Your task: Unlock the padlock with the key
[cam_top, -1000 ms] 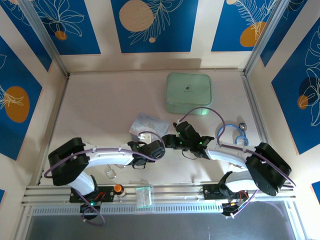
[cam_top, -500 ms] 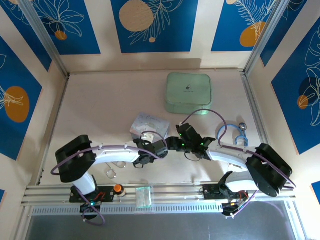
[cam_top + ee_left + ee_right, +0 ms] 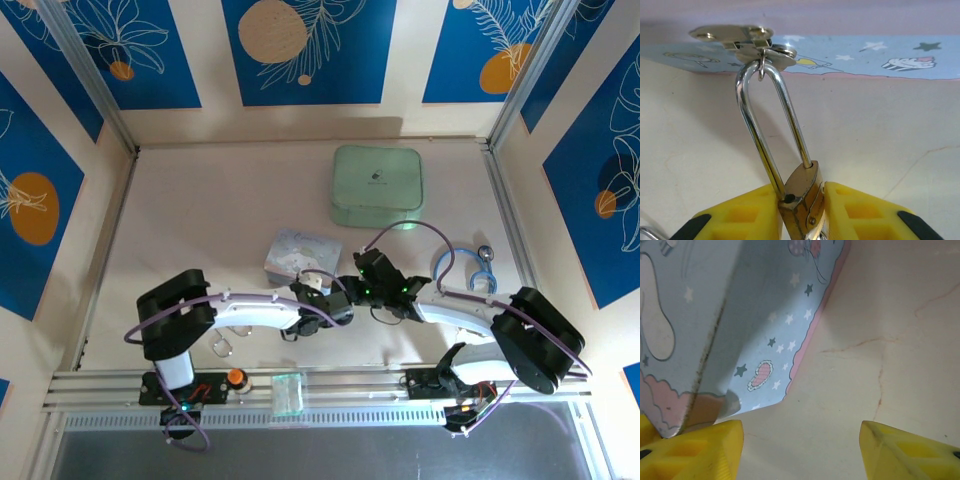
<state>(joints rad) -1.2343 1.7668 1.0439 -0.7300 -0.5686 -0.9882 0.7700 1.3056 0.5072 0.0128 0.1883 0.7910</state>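
Two things going on mid-worktop (image 3: 200, 200) by the blue tin (image 3: 300, 250): right hand (image 3: 800, 440) gapes wide with the tin's corner right by one finger, left hand (image 3: 801, 210) is clamped on the little brass padlock (image 3: 801, 190). Its shackle (image 3: 757, 130) loops through the tin's clasp (image 3: 747, 37).

Plainly a robotics lab test cell, not a home or a shop. Boxed in on three sides by cream walls hung with blue leaf-print panels (image 3: 302, 50), with slanting aluminium posts (image 3: 88, 75) in the upper corners of the frame. Floored with a pale, marbled surface (image 3: 200, 200). Fitted along the bottom of the frame with a slotted metal rail (image 3: 350, 383) carrying two white arms (image 3: 250, 312) trailing purple cables.
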